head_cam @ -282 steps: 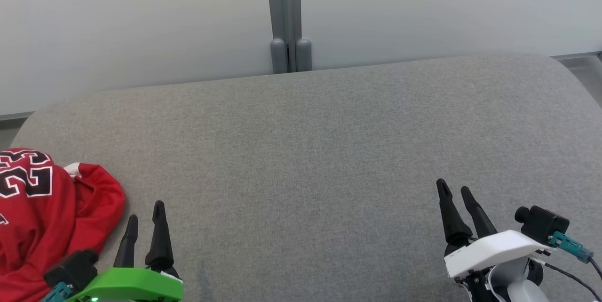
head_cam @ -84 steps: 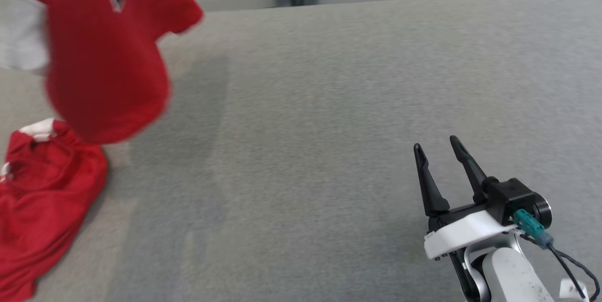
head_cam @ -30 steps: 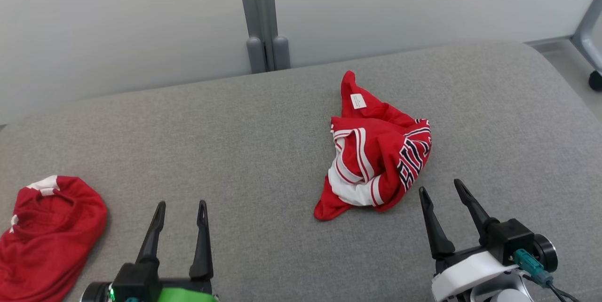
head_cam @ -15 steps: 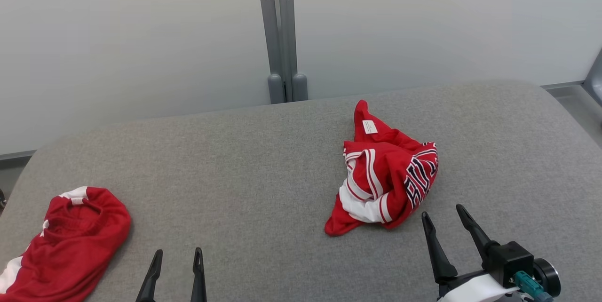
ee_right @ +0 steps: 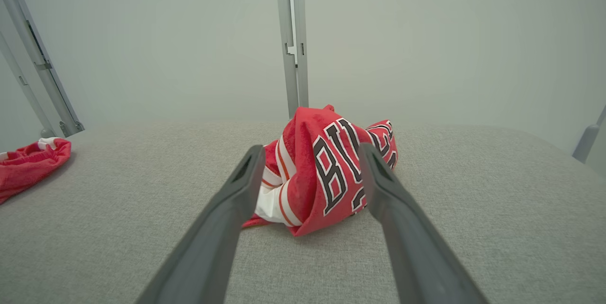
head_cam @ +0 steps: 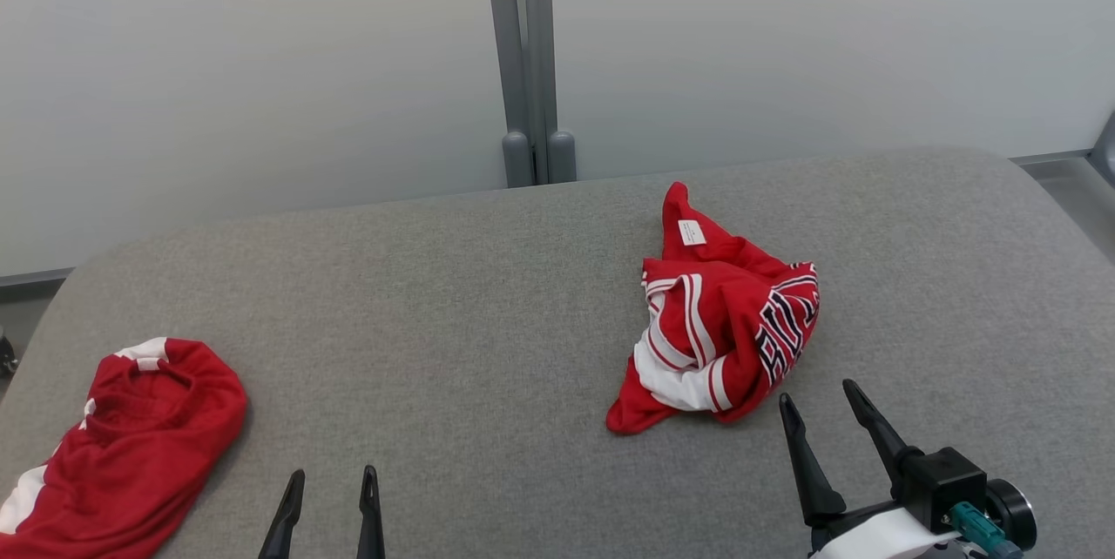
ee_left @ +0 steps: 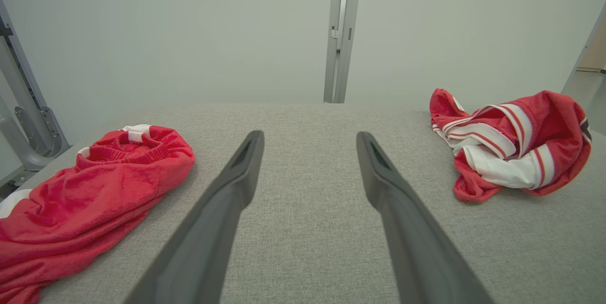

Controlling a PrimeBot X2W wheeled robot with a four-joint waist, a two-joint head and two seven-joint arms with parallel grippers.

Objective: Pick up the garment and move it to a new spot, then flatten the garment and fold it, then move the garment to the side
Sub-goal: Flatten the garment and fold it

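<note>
Even diffuse light, soft shadows, sharp focus, wide-angle wrist views.

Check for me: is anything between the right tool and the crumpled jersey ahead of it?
Nothing visible does. The right tool stands open just short of the jersey, with bare grey padded surface between them. The other red garment lies far off to the left, out of the path.

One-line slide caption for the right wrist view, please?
Open right gripper faces a crumpled red jersey on the grey surface.
</note>
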